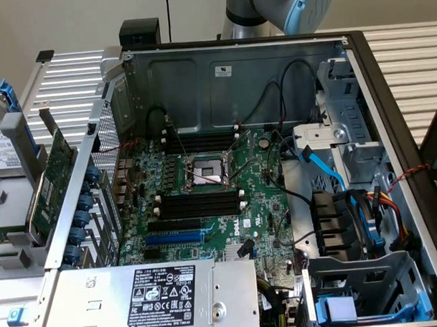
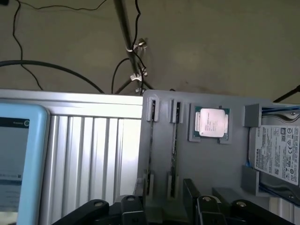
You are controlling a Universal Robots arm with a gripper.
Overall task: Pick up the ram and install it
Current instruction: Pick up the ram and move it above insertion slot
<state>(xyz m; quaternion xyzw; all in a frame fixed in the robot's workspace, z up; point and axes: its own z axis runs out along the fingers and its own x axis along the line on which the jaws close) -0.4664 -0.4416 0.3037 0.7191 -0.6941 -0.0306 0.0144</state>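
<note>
Wrist view: the claw (image 2: 168, 210) gapes wide, holding nothing. Ahead of it, two ram sticks (image 2: 174, 140) stand edgewise in a grey tray (image 2: 211, 164).

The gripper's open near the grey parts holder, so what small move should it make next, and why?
Probably line up over one ram stick and ease toward it: the gripper is open and empty, and both sticks stand on edge in the grey holder, untouched.

Exterior view: CPU socket (image 1: 206, 174) mid motherboard (image 1: 263, 208); memory slots (image 1: 201, 143) at its 12 and 6 o'clock; power supply (image 1: 164, 294) farther at 6.
</note>
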